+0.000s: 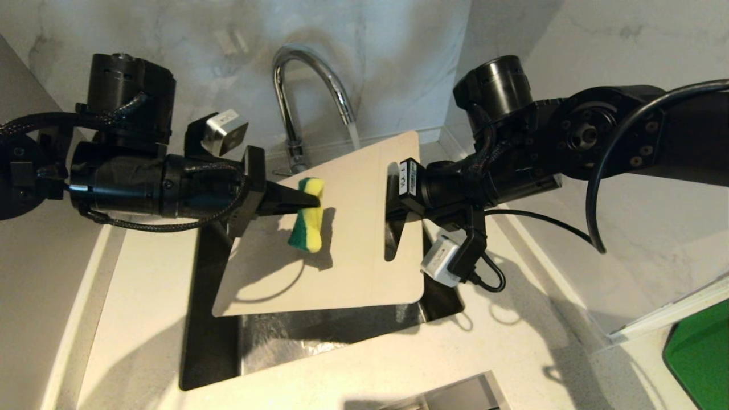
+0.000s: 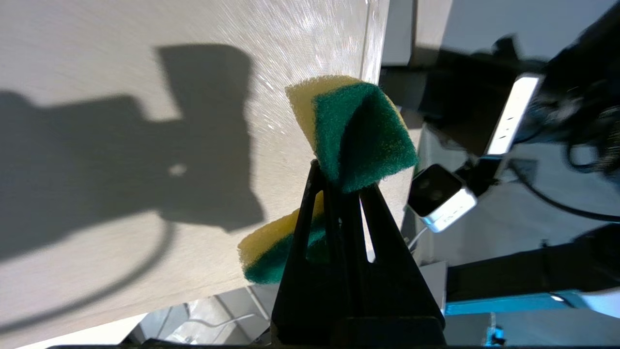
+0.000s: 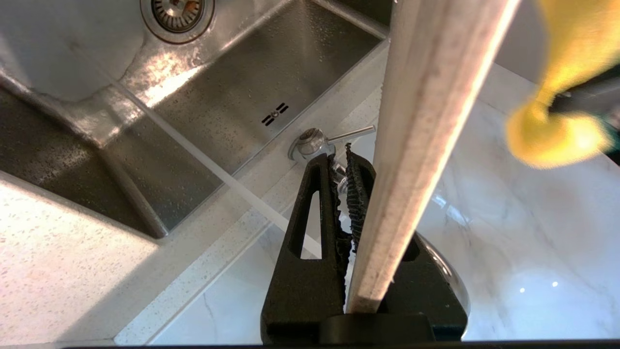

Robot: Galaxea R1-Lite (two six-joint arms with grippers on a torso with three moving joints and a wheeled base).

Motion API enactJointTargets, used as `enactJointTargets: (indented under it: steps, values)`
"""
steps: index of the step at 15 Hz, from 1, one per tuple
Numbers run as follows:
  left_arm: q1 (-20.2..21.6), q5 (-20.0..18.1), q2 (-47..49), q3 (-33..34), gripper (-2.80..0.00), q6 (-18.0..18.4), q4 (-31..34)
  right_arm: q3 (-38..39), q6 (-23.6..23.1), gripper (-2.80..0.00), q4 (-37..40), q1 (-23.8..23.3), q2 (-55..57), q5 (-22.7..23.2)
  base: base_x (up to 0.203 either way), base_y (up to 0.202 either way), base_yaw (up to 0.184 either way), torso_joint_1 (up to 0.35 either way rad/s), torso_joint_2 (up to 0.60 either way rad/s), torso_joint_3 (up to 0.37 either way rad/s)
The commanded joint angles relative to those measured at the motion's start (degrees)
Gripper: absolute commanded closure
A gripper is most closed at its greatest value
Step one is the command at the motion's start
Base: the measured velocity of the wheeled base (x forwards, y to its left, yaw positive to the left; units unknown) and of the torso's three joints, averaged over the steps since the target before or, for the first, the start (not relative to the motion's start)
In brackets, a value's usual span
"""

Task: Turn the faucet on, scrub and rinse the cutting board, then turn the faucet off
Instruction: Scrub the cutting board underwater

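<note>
The cream cutting board point(image 1: 273, 273) hangs tilted over the sink point(image 1: 319, 336). My right gripper point(image 1: 393, 216) is shut on its right edge, by the slot handle; the board's edge point(image 3: 426, 121) crosses that gripper point(image 3: 339, 160). Just off the board's upper face sits a yellow-and-green sponge point(image 1: 307, 219), squeezed in my shut left gripper point(image 1: 313, 200). The left wrist view shows the sponge point(image 2: 363, 135) folded around the fingertips of the left gripper point(image 2: 339, 182). The chrome faucet point(image 1: 307, 74) arches behind the board. Water point(image 1: 353, 134) runs from its spout past the board's far corner. Its lever point(image 3: 353, 133) sticks out at the base.
Pale stone counter point(image 1: 142, 319) surrounds the sink, with marble wall behind. A bright green flat thing point(image 1: 700, 353) lies at the right front corner. The sink drain point(image 3: 177, 12) is wet. A metal edge point(image 1: 455, 396) shows at the near rim.
</note>
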Motion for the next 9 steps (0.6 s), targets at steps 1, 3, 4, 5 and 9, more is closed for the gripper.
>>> enactJointTargets:
  steps: [1, 3, 4, 5, 9]
  values:
    - [-3.7, 2.9, 2.2, -0.3, 0.00, 0.0, 0.3, 1.2, -0.9, 0.00, 0.1, -0.1, -0.4, 0.2, 0.000, 0.000, 0.000, 0.000, 0.00, 0.000]
    - [-2.0, 3.0, 3.7, 0.5, 0.00, 0.7, 0.3, 2.0, -0.8, 0.00, 0.0, -0.2, -1.1, 0.1, 0.000, 0.000, 0.000, 0.000, 0.00, 0.000]
    - [-1.0, 3.0, 4.5, 1.2, 0.00, 1.1, 0.2, 2.1, -0.6, 0.00, 0.0, -0.1, -1.1, 0.1, 0.000, 0.000, 0.000, 0.000, 0.00, 0.000]
    - [-0.4, 3.0, 4.9, 1.9, 0.00, 1.4, 0.2, 2.1, -0.4, 0.00, -0.1, -0.1, -1.1, 0.1, 0.000, 0.000, 0.000, 0.000, 0.00, 0.000]
    - [3.6, 2.5, 5.4, 5.0, 0.00, 1.5, -0.9, 2.2, -0.3, 0.00, -0.1, -0.1, -0.9, 0.1, 0.000, 0.000, 0.000, 0.000, 0.00, 0.000]
